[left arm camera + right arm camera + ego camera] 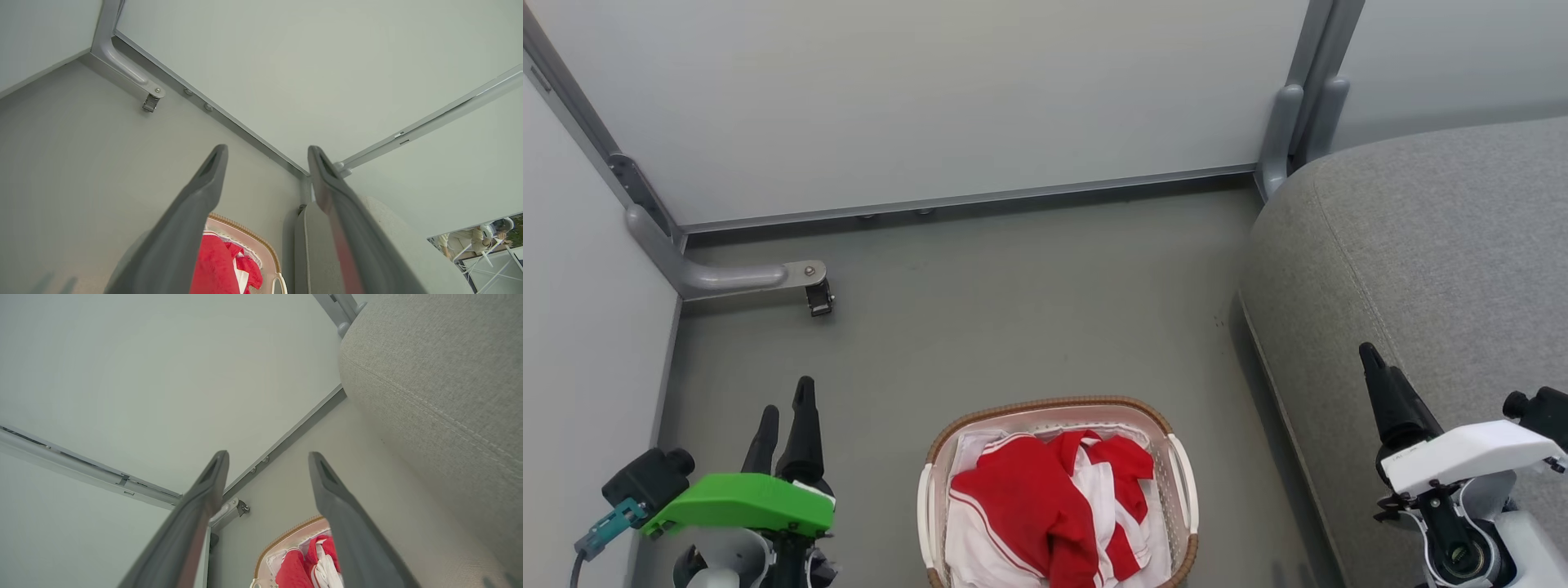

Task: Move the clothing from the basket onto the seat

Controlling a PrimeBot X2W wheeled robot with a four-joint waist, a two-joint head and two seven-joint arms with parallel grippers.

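One heap of clothing fills the basket

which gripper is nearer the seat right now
Right. The right gripper hangs beside the seat, overlapping its edge in the head view, jaws open. The left gripper is beyond the basket from the seat, over the floor, jaws open.

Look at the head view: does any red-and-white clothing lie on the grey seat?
No, the clothing lies inside the basket, and the visible part of the seat carries none.
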